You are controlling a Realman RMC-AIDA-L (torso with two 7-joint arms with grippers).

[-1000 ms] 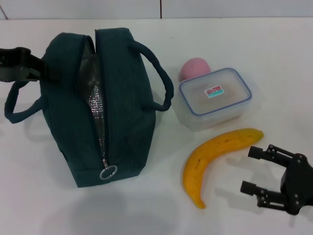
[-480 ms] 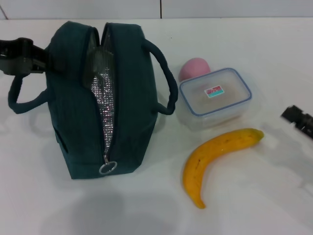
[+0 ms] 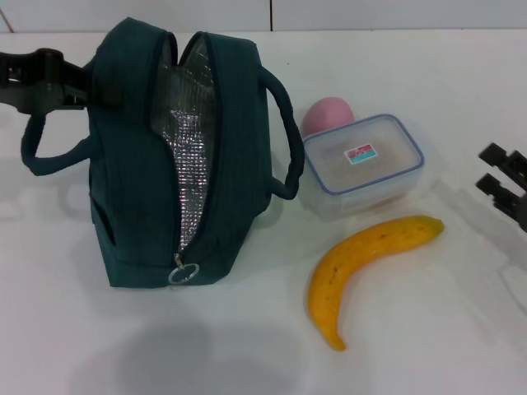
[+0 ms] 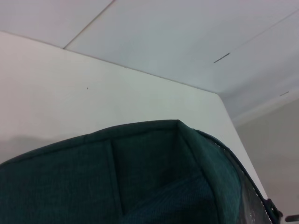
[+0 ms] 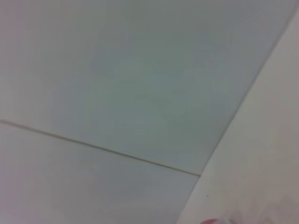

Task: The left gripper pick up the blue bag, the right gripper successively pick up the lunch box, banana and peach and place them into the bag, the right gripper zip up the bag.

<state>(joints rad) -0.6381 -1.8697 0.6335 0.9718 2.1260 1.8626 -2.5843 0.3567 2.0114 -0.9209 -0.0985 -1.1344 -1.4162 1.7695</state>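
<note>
Surface: white tabletop (image 3: 247, 346), with a pale panelled wall seen behind it in the wrist views.
Left gripper (image 3: 78, 86): held at the far left side of the blue bag (image 3: 132, 189), against the fabric beside one loop handle; the fingers are closed on the fabric.
Right gripper (image 3: 504, 179): seen at the right edge of the table, well apart from the food; two black fingers are shown spread, with nothing between them.
Bag: stood near upright on the table, its zip undone and the mouth gaping, so the silver foil lining is exposed; the metal ring pull (image 3: 184, 271) hangs at the near end.
Lunch box (image 3: 362, 164): a clear box with a blue-rimmed lid and a small sticker, rested just beside the bag's right handle.
Peach (image 3: 326, 115): a pink round fruit tucked behind the lunch box, touching it.
Banana (image 3: 362, 263): laid in front of the lunch box, curved, speckled brown.
Progress: the bag is judged to be taken in hand and opened; all three items are outside it, so packing and zipping are left.
</note>
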